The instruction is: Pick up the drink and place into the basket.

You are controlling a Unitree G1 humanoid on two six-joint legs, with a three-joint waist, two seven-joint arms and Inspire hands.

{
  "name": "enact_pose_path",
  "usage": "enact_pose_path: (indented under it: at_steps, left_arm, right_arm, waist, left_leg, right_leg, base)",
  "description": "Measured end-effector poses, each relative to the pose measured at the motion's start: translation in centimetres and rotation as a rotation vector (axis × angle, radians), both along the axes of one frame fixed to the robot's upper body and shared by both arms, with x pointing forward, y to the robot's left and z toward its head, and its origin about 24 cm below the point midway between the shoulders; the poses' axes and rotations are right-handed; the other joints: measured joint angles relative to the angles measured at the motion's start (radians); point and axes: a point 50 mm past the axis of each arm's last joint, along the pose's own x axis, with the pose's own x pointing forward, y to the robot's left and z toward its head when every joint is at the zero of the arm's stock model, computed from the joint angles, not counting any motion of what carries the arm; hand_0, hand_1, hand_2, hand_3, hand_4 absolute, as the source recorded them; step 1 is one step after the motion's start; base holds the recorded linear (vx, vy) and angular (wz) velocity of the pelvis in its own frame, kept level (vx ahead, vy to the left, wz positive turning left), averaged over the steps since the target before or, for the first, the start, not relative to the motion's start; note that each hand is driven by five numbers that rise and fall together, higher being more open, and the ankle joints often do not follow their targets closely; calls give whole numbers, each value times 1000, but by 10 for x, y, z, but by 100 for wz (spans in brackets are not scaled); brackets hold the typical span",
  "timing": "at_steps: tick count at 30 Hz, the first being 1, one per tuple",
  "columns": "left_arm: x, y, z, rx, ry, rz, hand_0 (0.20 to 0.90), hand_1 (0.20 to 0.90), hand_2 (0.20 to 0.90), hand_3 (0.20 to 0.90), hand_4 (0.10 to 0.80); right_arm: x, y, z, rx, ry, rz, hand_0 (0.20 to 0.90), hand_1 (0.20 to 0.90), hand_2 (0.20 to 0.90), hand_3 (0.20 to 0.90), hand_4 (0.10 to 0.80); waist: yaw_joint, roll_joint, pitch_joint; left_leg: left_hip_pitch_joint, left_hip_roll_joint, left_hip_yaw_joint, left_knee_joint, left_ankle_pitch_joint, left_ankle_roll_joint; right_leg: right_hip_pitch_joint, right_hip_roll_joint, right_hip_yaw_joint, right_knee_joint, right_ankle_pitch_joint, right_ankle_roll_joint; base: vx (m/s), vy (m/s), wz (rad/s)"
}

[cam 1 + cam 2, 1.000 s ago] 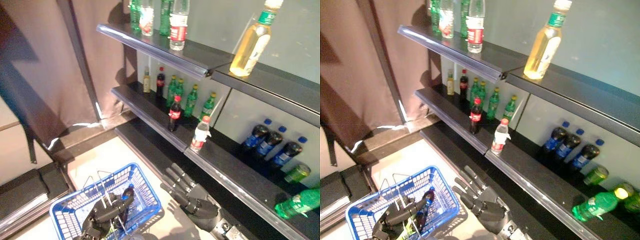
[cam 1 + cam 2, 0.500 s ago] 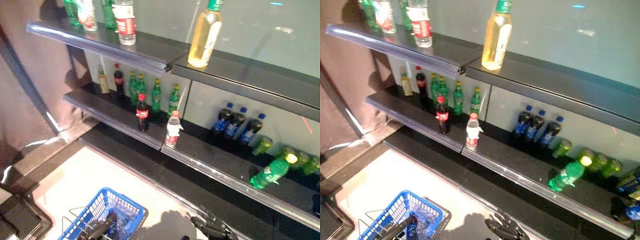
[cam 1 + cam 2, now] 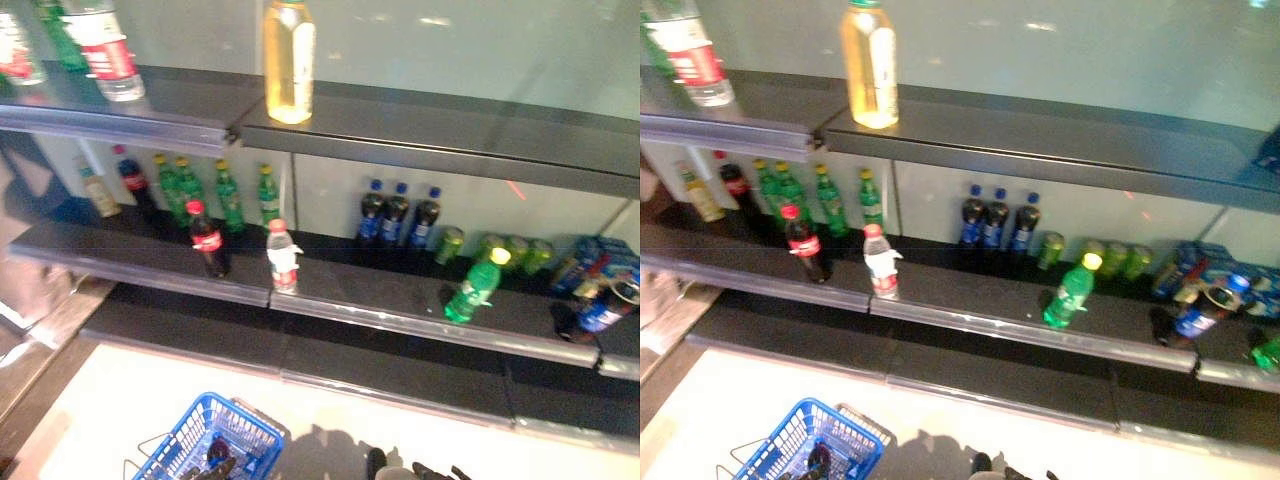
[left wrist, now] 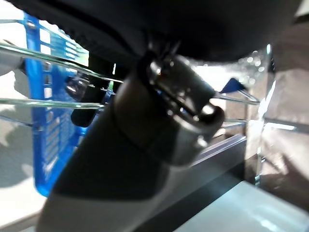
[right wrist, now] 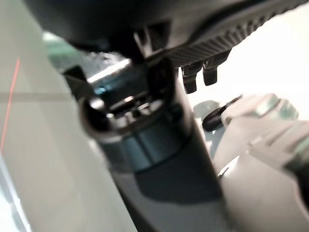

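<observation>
The upright drinks (image 3: 283, 258) are set well above the basket (image 3: 248, 432), beside which the left hand is nearer than the right hand; the left hand is closed and the right hand is open.

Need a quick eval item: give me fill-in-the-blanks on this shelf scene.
1. The basket hanging from the left hand is ___ in colour.
2. The large yellow bottle stands on the ___ shelf.
3. The green bottle with the yellow cap is ___, not upright.
4. The three dark bottles have ___ caps.

Missing: blue; top; tilted; blue
</observation>
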Motion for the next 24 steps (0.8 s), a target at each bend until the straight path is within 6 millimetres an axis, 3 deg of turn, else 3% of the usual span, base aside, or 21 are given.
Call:
enact_pose_path:
  at_steps: [2,3,6,9,10,11,12,14,15,16,17,18,21,22,23,24]
  left_arm:
    - [-5,1,-1,7,23,11,300,300,300,200,100]
    - [-1,0,-1,11,20,14,300,300,300,200,100]
    - [13,-2,-3,8,11,15,300,300,300,200,100]
    - [23,-4,-4,20,19,37,300,300,300,200,100]
    - [25,-4,-4,34,19,35,300,300,300,200,100]
    - [26,-1,-3,43,18,33,300,300,300,200,100]
    - [27,4,-3,58,26,53,300,300,300,200,100]
    - [33,11,0,77,12,68,300,300,300,200,100]
    - [39,13,2,82,-6,69,300,300,300,200,100]
    - [43,15,4,87,-24,72,300,300,300,200,100]
    - [48,12,4,78,-45,71,300,300,300,200,100]
    - [49,5,2,63,-57,74,300,300,300,200,100]
    - [53,-25,-4,-14,-84,81,300,300,300,200,100]
    - [52,-29,-6,-30,-81,94,300,300,300,200,100]
    - [47,-33,-7,-40,-70,112,300,300,300,200,100]
    - [42,-34,-9,-44,-55,139,300,300,300,200,100]
  right_arm:
    - [4,-3,1,-22,-6,73,900,900,900,900,800]
    - [11,-2,2,-32,-17,120,900,900,900,900,800]
    - [24,3,3,-28,-34,172,900,900,900,900,800]
    - [38,8,4,-28,-48,212,900,900,900,900,800]
    - [42,8,4,-30,-40,221,900,900,900,900,800]
    - [41,8,4,-28,-32,225,900,900,900,900,800]
    - [41,11,2,-15,-2,228,900,900,900,900,800]
    - [44,16,0,-3,10,252,900,900,900,900,800]
    - [41,17,-1,-1,28,268,900,900,900,900,800]
    - [41,18,-3,3,47,284,900,900,900,900,800]
    - [42,18,-3,0,62,296,900,900,900,900,800]
    - [47,16,-2,-9,64,310,900,900,900,900,800]
    - [50,9,-2,-12,83,354,900,900,900,900,800]
    - [47,9,-3,-9,101,367,900,900,900,900,800]
    - [43,10,-5,-8,126,378,900,900,900,900,800]
    - [41,9,-6,-9,135,386,900,900,900,900,800]
  waist:
    - [6,-11,-7]
    - [10,-10,-7]
    - [13,-11,-7]
    - [10,-2,-5]
    - [13,8,-6]
    - [13,-1,-9]
    - [21,-12,-15]
    - [32,-22,-20]
    - [44,-31,-20]
    - [56,-47,-19]
    - [68,-58,-19]
    - [82,-66,-19]
    - [104,-49,-6]
    - [117,-46,-1]
    - [135,-42,0]
    - [158,-40,1]
  left_leg:
    - [16,8,29,2,-4,-13]
    - [18,22,23,4,-13,-3]
    - [6,66,-85,59,-48,50]
    - [5,126,-122,113,-73,92]
    - [5,157,-147,144,-92,77]
    - [4,160,-152,159,-90,75]
    - [-6,190,-193,220,-44,59]
    - [-61,227,-251,332,48,3]
    - [-96,225,-298,401,95,-25]
    - [-149,206,-387,490,117,-39]
    - [-186,137,-447,542,69,-51]
    - [-212,47,-508,557,23,-47]
    - [-299,-174,-601,529,-58,40]
    - [-315,-214,-628,483,-69,57]
    - [-315,-242,-663,417,-70,59]
    - [-329,-256,-685,357,-65,57]
  right_leg:
    - [-30,7,-26,15,46,-54]
    - [-40,31,-21,3,45,-59]
    - [-41,74,-10,5,48,-75]
    - [-43,120,-2,37,18,-115]
    - [-100,137,-21,234,-124,-141]
    - [-109,140,-13,258,-147,-164]
    - [-98,163,1,254,-166,-178]
    - [-43,196,3,162,-149,-197]
    - [-21,208,3,114,-124,-227]
    - [-7,213,40,80,-101,-251]
    - [-5,210,85,57,-90,-265]
    - [-1,207,135,32,-76,-264]
    - [23,218,229,-21,-52,-271]
    - [36,228,255,-29,-52,-271]
    - [45,241,280,-48,-52,-272]
    - [60,245,272,-59,-51,-274]
  base:
    - [-118,-211,-98]
    - [-49,-284,-91]
    - [14,-373,-51]
    - [55,-332,-27]
    - [65,-365,-19]
    - [84,-509,-30]
    - [57,-424,-35]
    - [20,-412,-40]
    - [-2,-284,-40]
    - [6,-191,-65]
    - [87,-178,-91]
    - [127,-170,-115]
    - [219,-152,-111]
    - [255,-127,-122]
    - [299,-131,-146]
    - [305,-124,-146]
